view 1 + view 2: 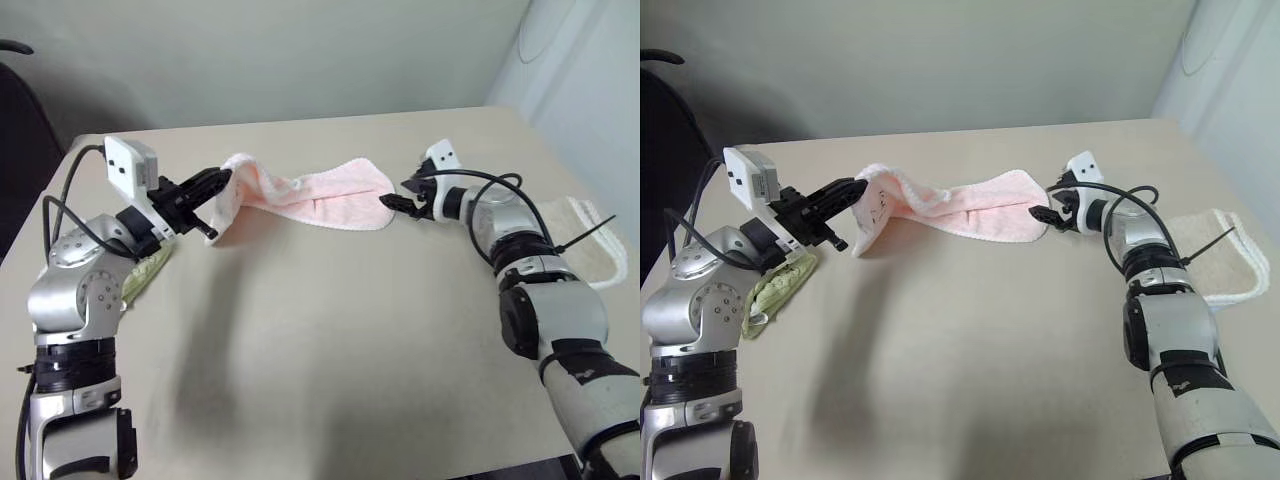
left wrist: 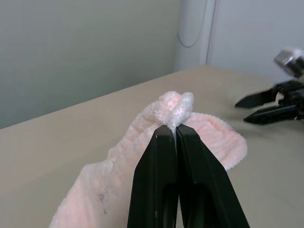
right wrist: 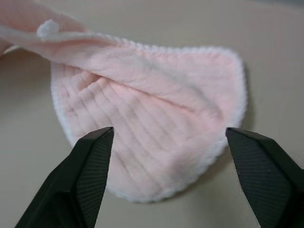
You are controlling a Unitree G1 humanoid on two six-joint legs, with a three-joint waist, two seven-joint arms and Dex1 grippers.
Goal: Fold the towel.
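The pale pink towel [image 1: 320, 198] with white scalloped trim stretches across the far half of the table. My left gripper [image 1: 222, 182] is shut on its left end and holds that end bunched a little above the table; the pinched trim pokes out past the fingertips [image 2: 166, 135]. The towel's right end [image 3: 156, 118] lies flat on the table, folded over itself. My right gripper [image 1: 393, 199] stands open at that end, its fingers [image 3: 92, 156] spread wide to either side of the cloth without touching it.
A lime-green terry cloth [image 1: 780, 288] lies at the table's left edge under my left arm. A beige ribbed towel [image 1: 1220, 255] lies at the right edge beside my right forearm. The beige table [image 1: 330, 340] is bare toward its near edge.
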